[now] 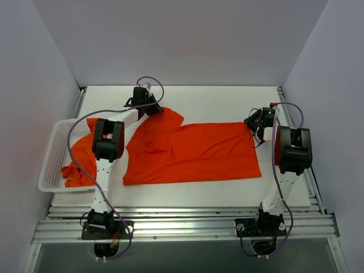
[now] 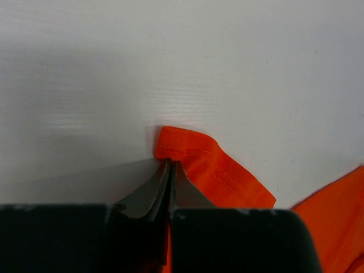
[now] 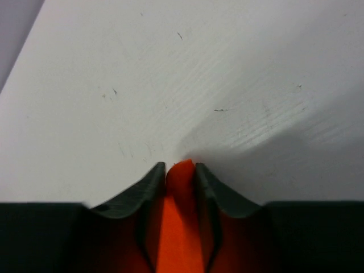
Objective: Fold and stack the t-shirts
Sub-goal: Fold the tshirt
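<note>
Left gripper (image 2: 170, 164): jaws pressed together on a stitched, hemmed fold of the orange-red t-shirt (image 1: 193, 151). The fold sticks out just past the fingertips and lies on the white tabletop (image 1: 227, 102).

Right gripper (image 3: 181, 166): jaws drawn in on a narrow ridge of the same fabric. Cloth fills the gap between the fingers and its tip shows level with the fingertips. Bare tabletop ahead of it.

T-shirt: spread flat between the two grippers, reaching from them back toward the arm bases. Left gripper holds its far left corner, right gripper its far right corner. Some creases near the left gripper's end; smoother toward the right gripper.

Second t-shirt (image 1: 77, 173): bunched in the white perforated basket (image 1: 50, 165), outboard of the left gripper and nearer the bases, partly hidden by the left arm. Part of it reaches the basket's far right edge.
</note>
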Available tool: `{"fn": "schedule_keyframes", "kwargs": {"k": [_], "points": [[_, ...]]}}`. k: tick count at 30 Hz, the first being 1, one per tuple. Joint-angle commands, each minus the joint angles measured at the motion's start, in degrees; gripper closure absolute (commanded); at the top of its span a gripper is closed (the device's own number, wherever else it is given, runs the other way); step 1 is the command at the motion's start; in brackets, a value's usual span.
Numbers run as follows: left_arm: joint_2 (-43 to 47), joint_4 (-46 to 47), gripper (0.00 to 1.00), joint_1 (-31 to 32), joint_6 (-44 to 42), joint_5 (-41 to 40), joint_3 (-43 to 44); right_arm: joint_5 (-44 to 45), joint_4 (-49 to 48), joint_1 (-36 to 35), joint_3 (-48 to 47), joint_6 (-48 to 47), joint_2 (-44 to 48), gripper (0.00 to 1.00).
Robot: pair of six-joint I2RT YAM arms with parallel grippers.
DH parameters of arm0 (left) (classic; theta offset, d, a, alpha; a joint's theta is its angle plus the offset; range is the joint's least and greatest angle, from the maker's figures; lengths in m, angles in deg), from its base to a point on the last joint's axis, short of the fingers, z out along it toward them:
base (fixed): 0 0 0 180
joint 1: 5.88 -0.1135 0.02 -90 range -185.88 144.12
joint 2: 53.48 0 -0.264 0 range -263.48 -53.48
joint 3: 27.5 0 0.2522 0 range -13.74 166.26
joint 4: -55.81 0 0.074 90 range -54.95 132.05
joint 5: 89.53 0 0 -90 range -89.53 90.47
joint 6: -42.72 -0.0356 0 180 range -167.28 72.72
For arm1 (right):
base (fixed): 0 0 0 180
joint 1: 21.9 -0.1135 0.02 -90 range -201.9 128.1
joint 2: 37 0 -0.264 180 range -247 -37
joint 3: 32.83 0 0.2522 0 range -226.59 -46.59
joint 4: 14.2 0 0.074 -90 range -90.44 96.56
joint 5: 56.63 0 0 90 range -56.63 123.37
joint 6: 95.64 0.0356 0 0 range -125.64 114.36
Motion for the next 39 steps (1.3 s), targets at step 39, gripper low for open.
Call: {"fn": "schedule_keyframes", "kwargs": {"k": [39], "points": [[26.94, -7.87, 0.98, 2.25, -6.93, -7.74, -17.03, 0.39, 14.81, -0.43, 1.5, -5.14, 15.35, 1.0]]}}
